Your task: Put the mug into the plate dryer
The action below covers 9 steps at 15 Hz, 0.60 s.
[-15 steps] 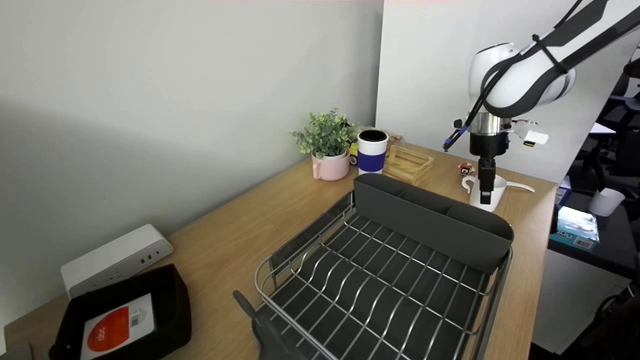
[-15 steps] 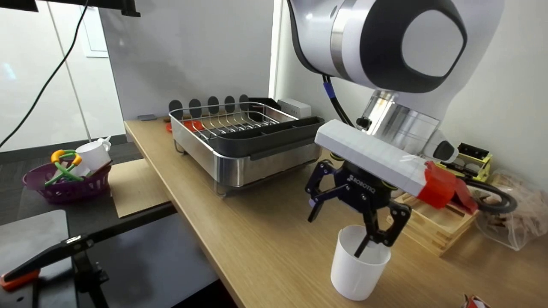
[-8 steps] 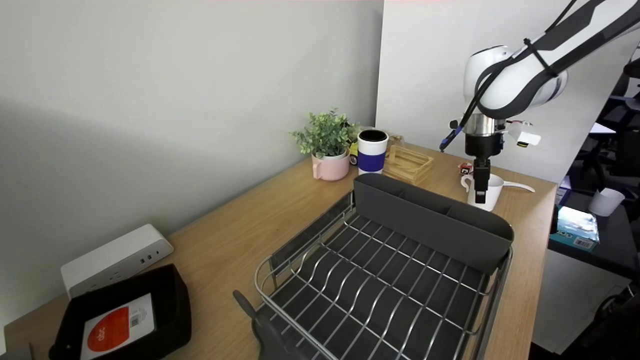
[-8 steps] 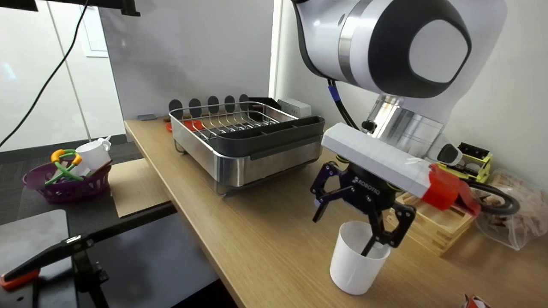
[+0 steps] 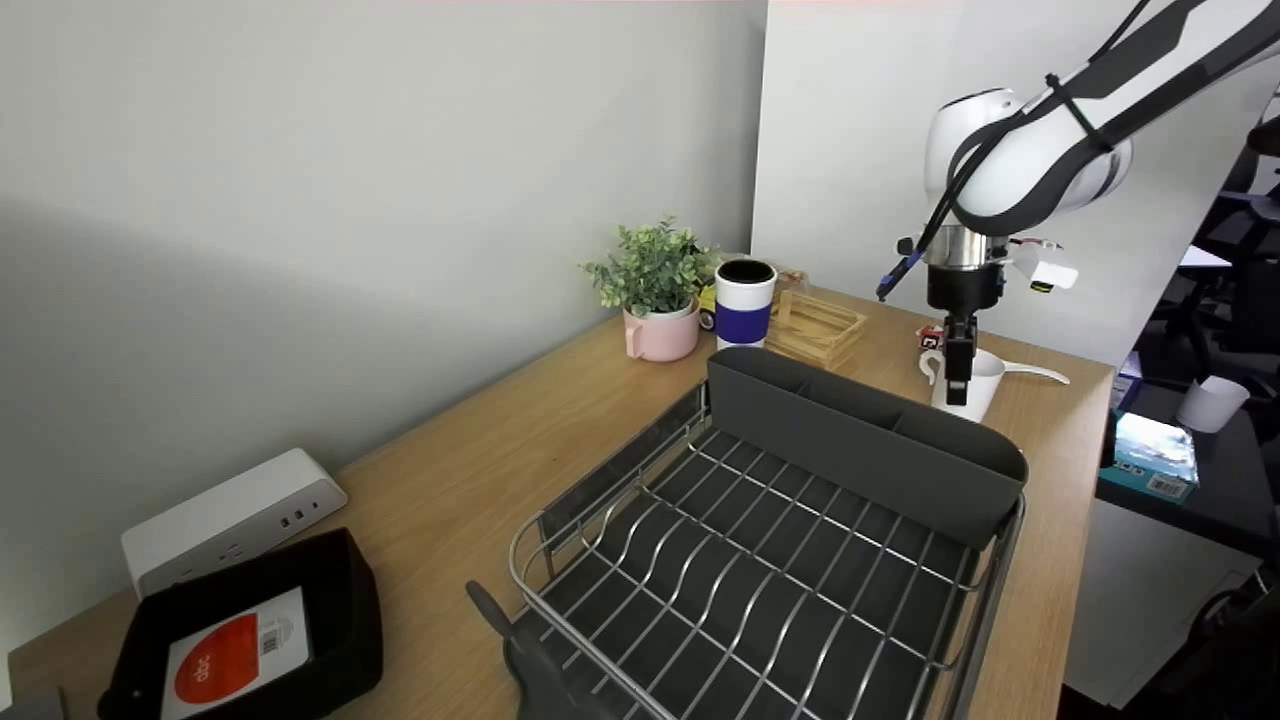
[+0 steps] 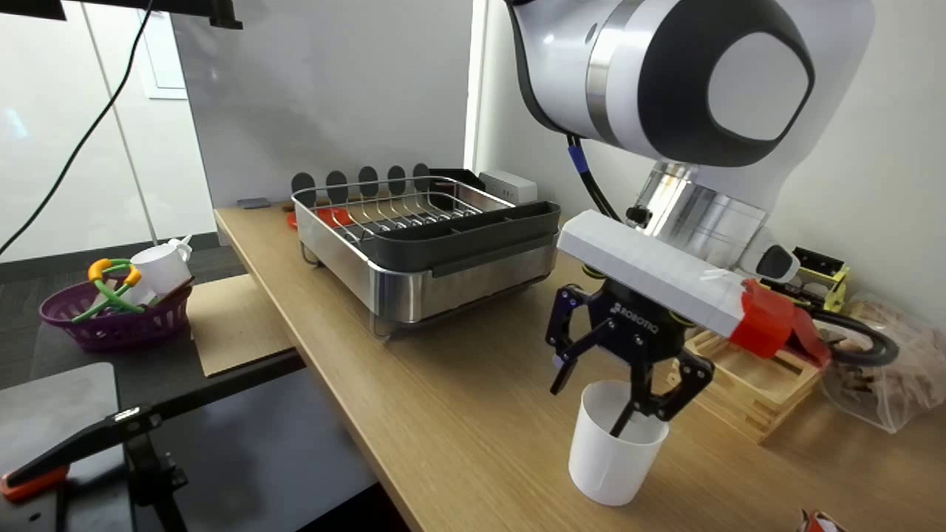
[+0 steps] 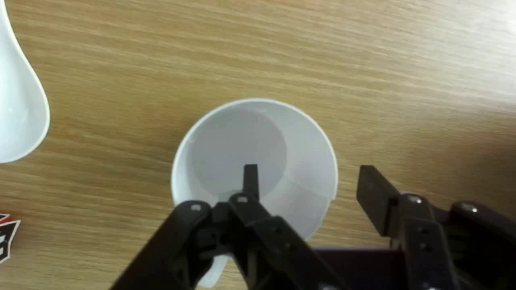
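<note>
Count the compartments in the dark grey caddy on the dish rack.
3, side by side in the caddy at one end of the plate dryer. Seen in an exterior view: left compartment, middle compartment, right compartment. None appears hidden.

Wood tbl (image 6: 458, 399) carries wht mug (image 6: 613, 467), plate dryer (image 6: 451, 292), pink pot (image 5: 665, 336), spoon (image 7: 18, 117).

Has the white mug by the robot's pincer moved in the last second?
Yes, slightly: in an exterior view, the mug has shifted toward the dish rack, which has stayed put.
</note>
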Each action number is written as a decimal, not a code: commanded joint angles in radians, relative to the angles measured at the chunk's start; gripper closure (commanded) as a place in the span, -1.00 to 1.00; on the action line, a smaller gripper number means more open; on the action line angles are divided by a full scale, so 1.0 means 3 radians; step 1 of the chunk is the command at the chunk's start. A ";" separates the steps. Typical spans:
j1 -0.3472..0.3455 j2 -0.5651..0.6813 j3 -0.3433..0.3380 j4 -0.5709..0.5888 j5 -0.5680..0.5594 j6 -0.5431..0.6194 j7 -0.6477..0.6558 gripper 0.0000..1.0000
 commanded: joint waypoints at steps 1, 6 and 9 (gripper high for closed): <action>-0.0034 0.0051 0.0045 0.0075 -0.0019 -0.0067 0.0037 0.31; -0.0017 0.0031 0.0053 0.0064 -0.0025 -0.0032 0.0063 1.00; -0.0015 0.0026 0.0061 0.0057 -0.0020 -0.0018 0.0066 1.00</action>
